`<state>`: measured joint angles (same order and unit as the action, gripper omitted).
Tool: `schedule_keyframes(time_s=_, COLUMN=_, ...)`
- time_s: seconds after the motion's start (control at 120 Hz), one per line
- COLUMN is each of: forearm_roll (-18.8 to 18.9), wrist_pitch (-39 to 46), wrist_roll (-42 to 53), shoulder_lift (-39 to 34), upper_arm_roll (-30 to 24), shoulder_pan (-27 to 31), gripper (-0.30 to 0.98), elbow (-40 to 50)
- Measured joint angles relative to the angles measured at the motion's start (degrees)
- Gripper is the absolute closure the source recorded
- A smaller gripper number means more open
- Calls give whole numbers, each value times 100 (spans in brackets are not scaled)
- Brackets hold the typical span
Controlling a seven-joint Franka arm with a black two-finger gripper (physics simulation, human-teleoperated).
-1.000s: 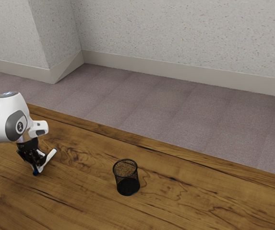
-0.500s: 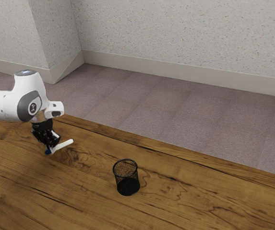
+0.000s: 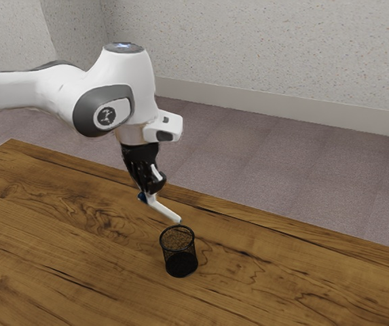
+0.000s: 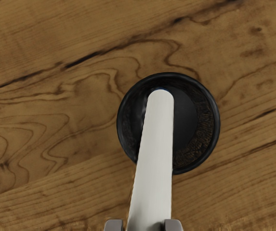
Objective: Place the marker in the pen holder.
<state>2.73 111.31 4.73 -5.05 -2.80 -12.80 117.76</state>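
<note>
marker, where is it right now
In the exterior view, the marker is held in the gripper, slanting down toward the exterior view's right, its free end just above the pen holder.

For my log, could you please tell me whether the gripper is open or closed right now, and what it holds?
Gripper: closed, holding the marker at a tilt.
</note>
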Motion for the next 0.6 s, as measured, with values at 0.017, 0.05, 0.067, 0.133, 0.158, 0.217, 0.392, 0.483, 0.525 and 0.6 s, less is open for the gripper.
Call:
schedule_keyframes(time_s=0.017, forearm_roll=0, wrist_pitch=-73, wrist_roll=-36, shoulder_lift=-19, upper_arm_roll=-32, shoulder_pan=60, gripper=73, elbow=-27)
schedule_keyframes(time_s=0.05, forearm_roll=-1, wrist_pitch=-204, wrist_roll=-105, shoulder_lift=-28, upper_arm_roll=-73, shoulder_pan=204, gripper=73, elbow=-65)
schedule_keyframes(time_s=0.067, forearm_roll=-1, wrist_pitch=-264, wrist_roll=-137, shoulder_lift=-29, upper_arm_roll=-86, shoulder_pan=276, gripper=73, elbow=-77)
schedule_keyframes(time_s=0.133, forearm_roll=-4, wrist_pitch=-475, wrist_roll=-258, shoulder_lift=-15, upper_arm_roll=-113, shoulder_pan=474, gripper=73, elbow=-132)
schedule_keyframes(time_s=0.158, forearm_roll=-5, wrist_pitch=-552, wrist_roll=-300, shoulder_lift=3, upper_arm_roll=-118, shoulder_pan=503, gripper=72, elbow=-144)
schedule_keyframes(time_s=0.217, forearm_roll=-7, wrist_pitch=-729, wrist_roll=-397, shoulder_lift=27, upper_arm_roll=-130, shoulder_pan=469, gripper=72, elbow=-187)
schedule_keyframes(time_s=0.392, forearm_roll=-9, wrist_pitch=-1141, wrist_roll=-648, shoulder_lift=278, upper_arm_roll=-443, shoulder_pan=198, gripper=72, elbow=-683)
schedule_keyframes(time_s=0.483, forearm_roll=8, wrist_pitch=-1302, wrist_roll=-751, shoulder_lift=685, upper_arm_roll=-542, shoulder_pan=13, gripper=72, elbow=-1237)
schedule_keyframes(time_s=0.525, forearm_roll=16, wrist_pitch=-1368, wrist_roll=-792, shoulder_lift=827, upper_arm_roll=-554, shoulder_pan=-84, gripper=72, elbow=-1413)
schedule_keyframes(time_s=0.6, forearm_roll=26, wrist_pitch=-1458, wrist_roll=-858, shoulder_lift=1031, upper_arm_roll=-557, shoulder_pan=-149, gripper=72, elbow=-1565)
